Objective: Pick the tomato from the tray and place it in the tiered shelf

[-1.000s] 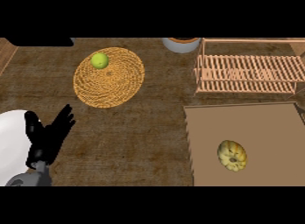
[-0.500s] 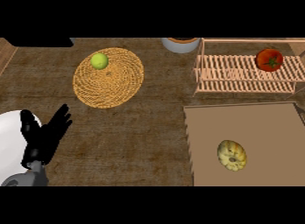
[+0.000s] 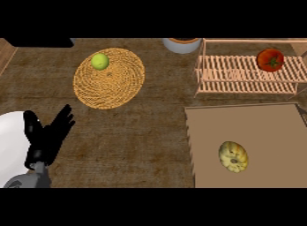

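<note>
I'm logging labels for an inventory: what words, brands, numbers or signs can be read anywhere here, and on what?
None: no writing shows on the tomato, the tiered shelf, the tray, the woven mat, the green fruit or the yellow squash.

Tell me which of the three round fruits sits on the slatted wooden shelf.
The red tomato, on the tiered shelf. The green fruit lies on the woven mat; the yellow one on the tray.
</note>
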